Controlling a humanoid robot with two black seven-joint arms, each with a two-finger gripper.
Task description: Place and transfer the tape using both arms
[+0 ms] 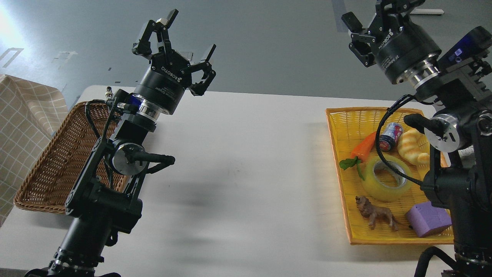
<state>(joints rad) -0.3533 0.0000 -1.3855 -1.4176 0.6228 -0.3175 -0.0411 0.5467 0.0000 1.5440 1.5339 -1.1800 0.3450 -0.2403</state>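
The tape (378, 190), a translucent yellow roll with a pale core, lies flat in the yellow basket (338, 130) on the right of the white table; a black cable of my right arm crosses over it. My left gripper (190, 35) is raised above the table's far left side, open and holding nothing, far from the tape. At the top right my right gripper (376, 11) is held high beyond the yellow basket, open and empty, with one fingertip cut off by the frame's top edge.
The yellow basket also holds a toy carrot (364, 147), a can (390, 136), a bread roll (412, 147), a lion figure (377, 216) and a purple block (427, 220). A brown wicker basket (54, 165) sits at the table's left; a checked cloth (23, 115) lies to the left of it.
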